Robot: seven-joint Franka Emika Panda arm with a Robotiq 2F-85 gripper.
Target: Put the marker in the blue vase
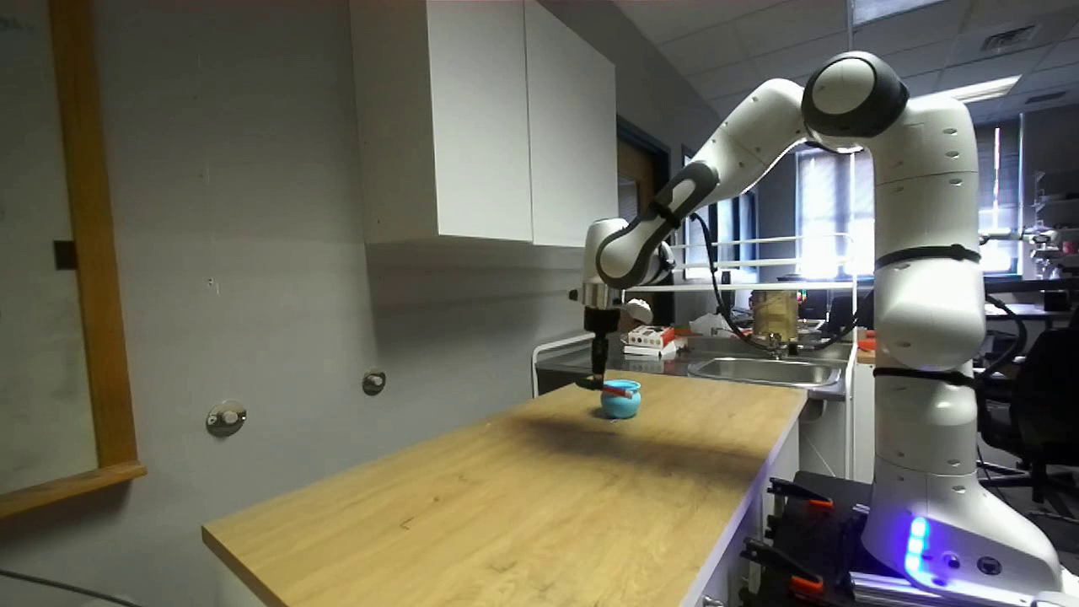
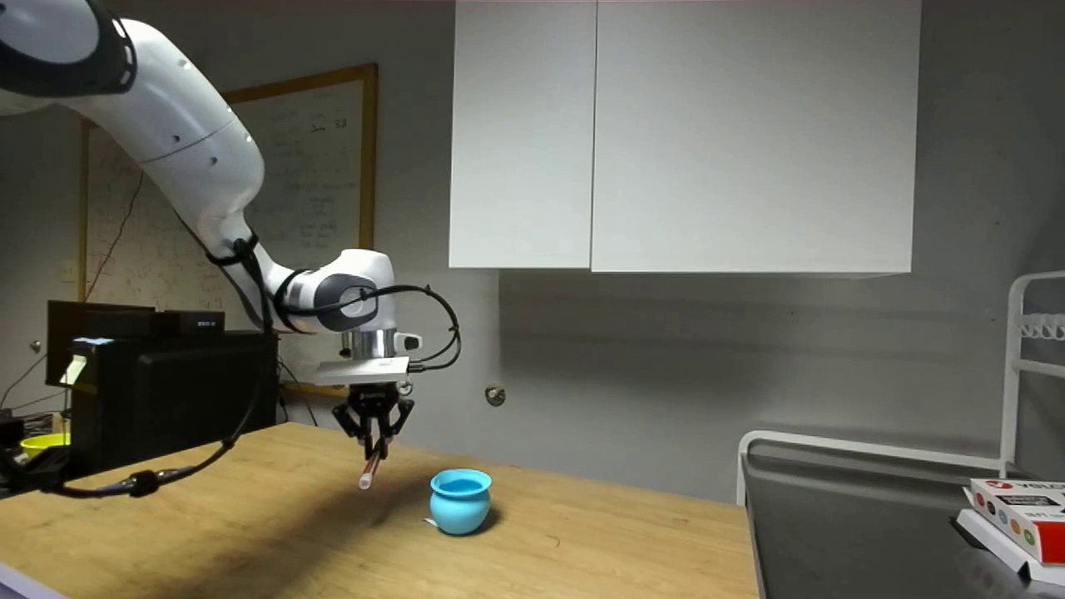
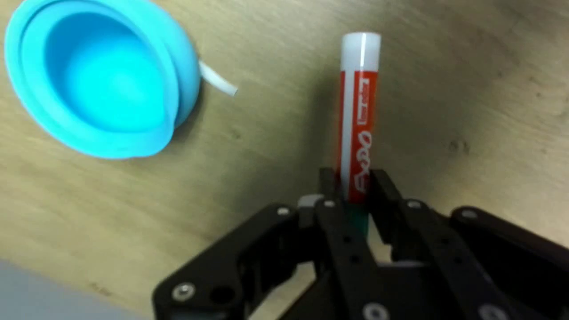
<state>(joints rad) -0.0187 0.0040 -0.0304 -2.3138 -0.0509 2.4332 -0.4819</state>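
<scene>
My gripper (image 3: 354,180) is shut on the marker (image 3: 358,115) in the wrist view. The marker is red with a white far end; its green end lies back between the fingers, partly hidden. The blue vase (image 3: 100,144) stands upright at the upper left of the wrist view, apart from the marker, and its visible inside is empty. In an exterior view the gripper (image 2: 376,449) holds the marker (image 2: 369,474) above the table, left of the vase (image 2: 459,506). In an exterior view the gripper (image 1: 598,378) and marker (image 1: 617,390) overlap the vase (image 1: 621,407).
A small white strip (image 3: 218,79) lies beside the vase on the wooden table (image 1: 539,489). White cabinets (image 2: 682,141) hang on the wall above. A sink (image 1: 767,371), a box (image 2: 1019,509) and a white rack (image 2: 874,449) are past the table's end. A black case (image 2: 200,395) stands behind.
</scene>
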